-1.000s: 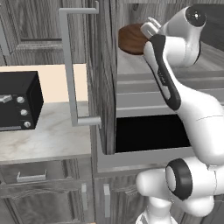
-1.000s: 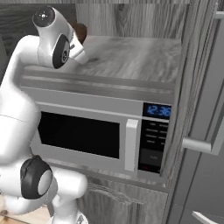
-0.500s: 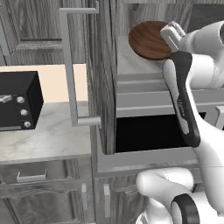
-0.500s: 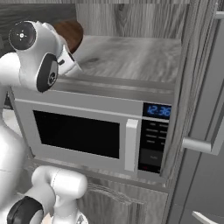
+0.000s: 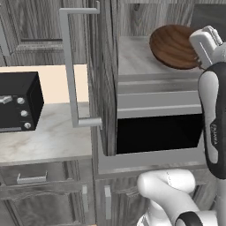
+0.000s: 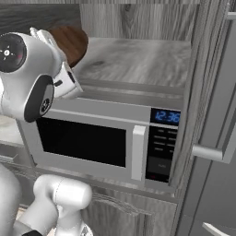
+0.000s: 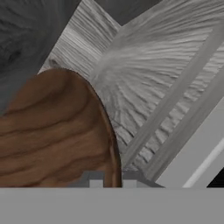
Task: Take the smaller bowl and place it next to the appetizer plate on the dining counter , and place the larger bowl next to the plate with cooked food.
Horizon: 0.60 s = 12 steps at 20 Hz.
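One dark brown wooden bowl, the smaller bowl (image 5: pixel 174 45), is seen held tilted, lifted off the grey wood-grain shelf (image 6: pixel 138 57) inside the open cabinet above the microwave (image 6: pixel 106 138). In the hand view the smaller bowl (image 7: pixel 57 131) is seen against the shelf boards, its rim caught at the gripper (image 7: pixel 109 181), whose jaws are drawn narrow on that rim. In the left base view the gripper (image 5: pixel 198 44) is met at the bowl's right edge, with the white arm rising below it. In the right base view the bowl (image 6: pixel 71 41) is partly covered by the arm's wrist. The cabinet door (image 5: pixel 101 66) is swung open, its long bar handle (image 5: pixel 70 66) facing left. A black toaster oven (image 5: pixel 17 101) is set on the marble-look counter (image 5: pixel 48 141) to the left.
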{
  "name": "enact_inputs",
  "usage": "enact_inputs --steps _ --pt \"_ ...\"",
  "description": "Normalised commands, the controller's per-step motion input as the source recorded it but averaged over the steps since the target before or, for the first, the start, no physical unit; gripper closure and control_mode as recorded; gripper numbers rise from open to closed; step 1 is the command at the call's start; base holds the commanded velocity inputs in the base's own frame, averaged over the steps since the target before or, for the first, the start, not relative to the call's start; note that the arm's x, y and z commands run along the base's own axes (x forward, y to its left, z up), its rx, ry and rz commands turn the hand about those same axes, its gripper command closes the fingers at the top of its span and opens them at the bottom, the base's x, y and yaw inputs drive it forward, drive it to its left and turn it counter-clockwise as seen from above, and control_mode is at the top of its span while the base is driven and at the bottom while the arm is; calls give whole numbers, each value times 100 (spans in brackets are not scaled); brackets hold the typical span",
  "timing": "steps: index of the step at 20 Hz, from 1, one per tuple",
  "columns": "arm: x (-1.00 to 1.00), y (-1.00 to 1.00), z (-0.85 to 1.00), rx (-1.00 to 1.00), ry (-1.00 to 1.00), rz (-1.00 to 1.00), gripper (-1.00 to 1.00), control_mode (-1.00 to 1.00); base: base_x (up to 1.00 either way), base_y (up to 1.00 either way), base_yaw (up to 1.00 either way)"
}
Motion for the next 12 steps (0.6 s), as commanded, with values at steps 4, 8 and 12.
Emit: enact_inputs --steps 4,8,12 --pt "-61 0 0 0 20 0 100 -100 0 0 0" --pt "-62 0 -4 0 17 0 100 -100 0 0 0" --pt "-58 0 -16 0 20 0 100 -100 0 0 0"
